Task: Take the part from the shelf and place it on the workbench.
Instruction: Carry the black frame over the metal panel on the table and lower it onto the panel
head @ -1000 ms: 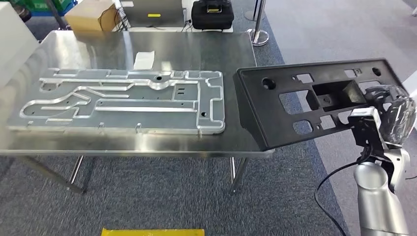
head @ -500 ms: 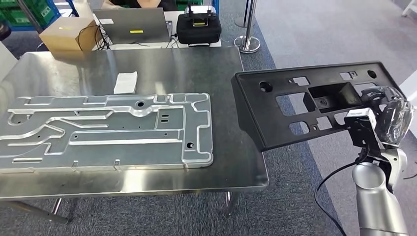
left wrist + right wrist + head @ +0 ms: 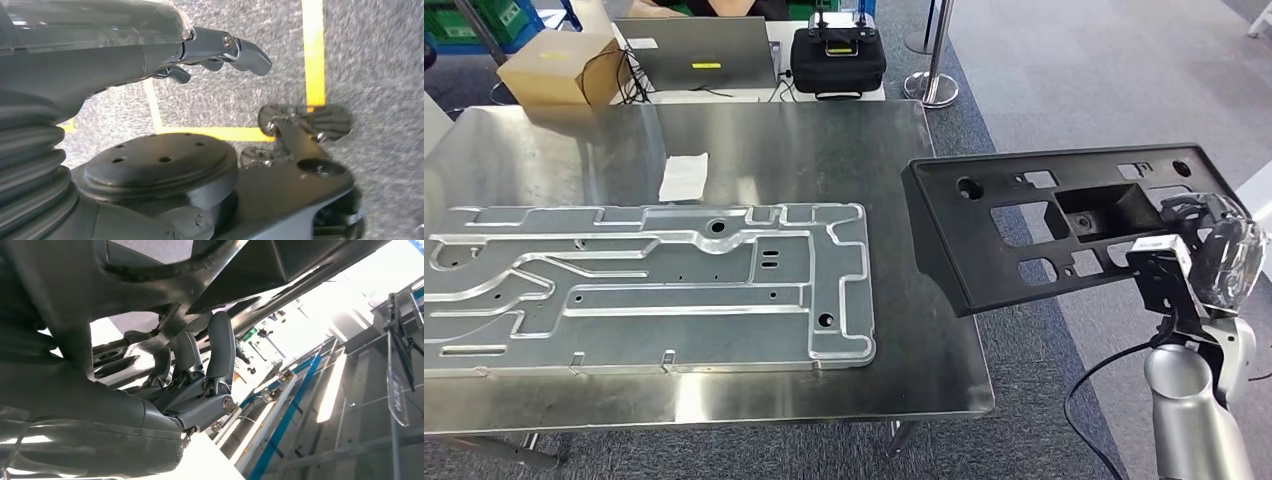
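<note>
The part is a long black plastic panel point(image 3: 1034, 225) with several cut-outs, held tilted in the air just off the right end of the steel workbench point(image 3: 804, 140). My right hand point(image 3: 1214, 250) grips the panel's right end from below. In the right wrist view its fingers point(image 3: 200, 370) curl up against the underside of the panel point(image 3: 150, 285). The left wrist view shows my left hand point(image 3: 220, 50) hanging over the carpet with its fingers loosely extended and nothing in them.
A large machined aluminium plate point(image 3: 644, 290) covers the bench's left and middle. A white paper point(image 3: 684, 177) lies behind it. Beyond the bench sit a cardboard box point(image 3: 559, 65), a laptop point(image 3: 694, 50) and a black case point(image 3: 837, 60). A stanchion base point(image 3: 934, 85) stands at the back right.
The whole picture has shifted, so the camera moved; the bench now sits lower and more to the left. The panel stays in my right hand, still beside the bench's right end.
</note>
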Tool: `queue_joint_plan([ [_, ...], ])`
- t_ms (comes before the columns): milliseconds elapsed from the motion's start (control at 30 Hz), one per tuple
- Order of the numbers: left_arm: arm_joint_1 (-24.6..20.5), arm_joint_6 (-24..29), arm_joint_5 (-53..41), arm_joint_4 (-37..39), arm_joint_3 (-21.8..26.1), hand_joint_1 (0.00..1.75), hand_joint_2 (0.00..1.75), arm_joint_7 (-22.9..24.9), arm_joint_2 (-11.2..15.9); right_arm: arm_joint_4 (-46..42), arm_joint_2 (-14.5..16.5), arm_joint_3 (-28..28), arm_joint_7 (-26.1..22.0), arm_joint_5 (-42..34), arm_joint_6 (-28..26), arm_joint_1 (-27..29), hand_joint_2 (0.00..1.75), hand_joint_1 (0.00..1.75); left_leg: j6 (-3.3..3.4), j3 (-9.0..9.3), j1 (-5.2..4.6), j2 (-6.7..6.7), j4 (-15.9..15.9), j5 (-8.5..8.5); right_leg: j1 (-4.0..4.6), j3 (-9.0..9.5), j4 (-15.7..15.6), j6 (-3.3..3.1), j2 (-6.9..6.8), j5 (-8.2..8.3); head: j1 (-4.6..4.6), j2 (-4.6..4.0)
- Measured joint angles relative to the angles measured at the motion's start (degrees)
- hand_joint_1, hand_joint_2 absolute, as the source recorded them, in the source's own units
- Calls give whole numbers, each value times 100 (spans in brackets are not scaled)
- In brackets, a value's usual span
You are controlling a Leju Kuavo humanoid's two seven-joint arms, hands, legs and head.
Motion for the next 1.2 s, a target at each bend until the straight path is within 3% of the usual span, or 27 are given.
queue_joint_plan([
  [100,5,26,1,0,30,0,175,-16,-5,-43,-1,-13,-1,69,90,62,175,175,-33,2,1,-8,-7,-107,10,16,-105,-16,14,24,-1,0],
  [267,-7,1,-22,0,53,0,175,-24,-5,265,-44,113,494,934,728,-97,175,175,-63,30,6,-2,-46,5,16,21,-104,-25,41,104,-2,-1],
  [400,-75,-82,-136,0,41,0,175,43,-9,1140,67,728,881,2313,700,-640,175,175,-69,32,7,5,-53,16,20,24,-104,-27,53,103,-1,0],
  [533,-143,-135,-235,0,-43,0,175,131,-26,2279,534,1664,1231,3121,383,-1267,175,175,-78,36,11,9,-56,10,20,21,-105,-44,52,90,-1,0],
  [767,-157,-145,-314,0,-148,0,175,215,-31,3582,1134,2654,1422,3472,286,-2069,175,175,-102,32,12,-11,-61,-13,19,23,-110,-70,28,54,-3,-1],
  [1200,-162,-147,-384,0,-241,0,175,329,-20,4874,1686,3055,1529,3485,355,-2965,175,175,-112,32,13,-18,-63,-34,18,37,-135,-70,24,42,1,-1],
])
